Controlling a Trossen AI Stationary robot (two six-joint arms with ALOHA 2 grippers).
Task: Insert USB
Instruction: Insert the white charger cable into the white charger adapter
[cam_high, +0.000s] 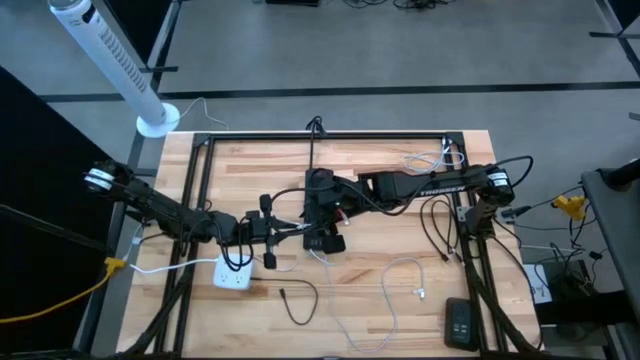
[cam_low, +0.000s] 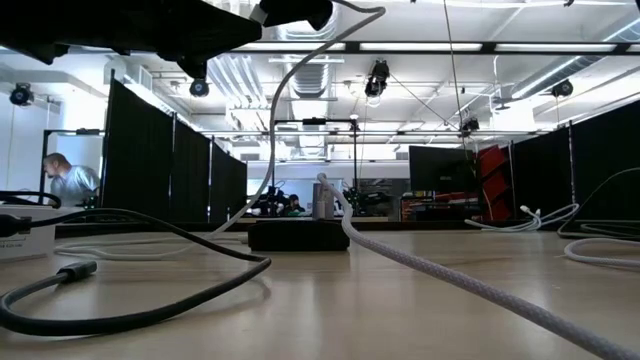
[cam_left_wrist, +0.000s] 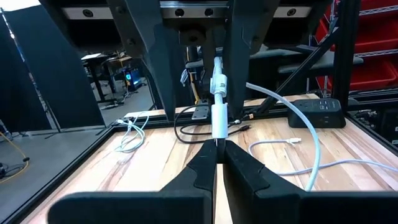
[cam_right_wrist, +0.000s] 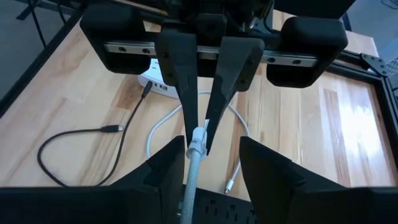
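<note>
Left wrist view shows the left gripper pinching the white USB plug up over the table middle. The right gripper (fingers spread) sits around its cable. Next, I think, it must squeeze.

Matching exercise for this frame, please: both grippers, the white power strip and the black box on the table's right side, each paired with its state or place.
Things:
1. left gripper
2. right gripper
3. white power strip
4. black box

States or places:
A. lying alone near the table's right edge
B. fingers open on either side of the white cable
C. fingers shut on the white USB plug
D. on the table beside the left arm

Pairs: 1-C, 2-B, 3-D, 4-A
</note>
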